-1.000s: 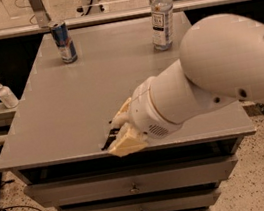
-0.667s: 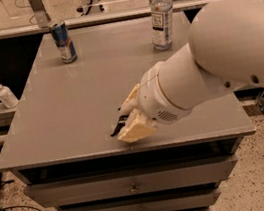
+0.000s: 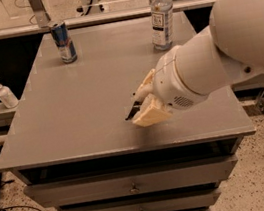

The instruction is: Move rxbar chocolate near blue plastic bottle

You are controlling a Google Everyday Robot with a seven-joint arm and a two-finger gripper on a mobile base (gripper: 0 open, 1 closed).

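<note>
The rxbar chocolate [image 3: 132,112] shows only as a thin dark sliver sticking out left from between the cream fingers; the rest is hidden by the hand. My gripper [image 3: 143,107] is shut on it, just above the front middle of the grey table [image 3: 72,113]. The big white arm fills the right side. The blue plastic bottle [image 3: 161,16], clear with a white cap and label, stands upright at the table's back right, well behind the gripper.
A blue and silver drink can [image 3: 63,41] stands at the table's back left. A white soap dispenser [image 3: 4,93] sits on a lower ledge to the left. Drawers [image 3: 130,184] are below the tabletop. A cable lies on the floor at left.
The gripper has moved right and a little away from the front edge, carrying the dark bar with it. The bottle and the can have not moved.
</note>
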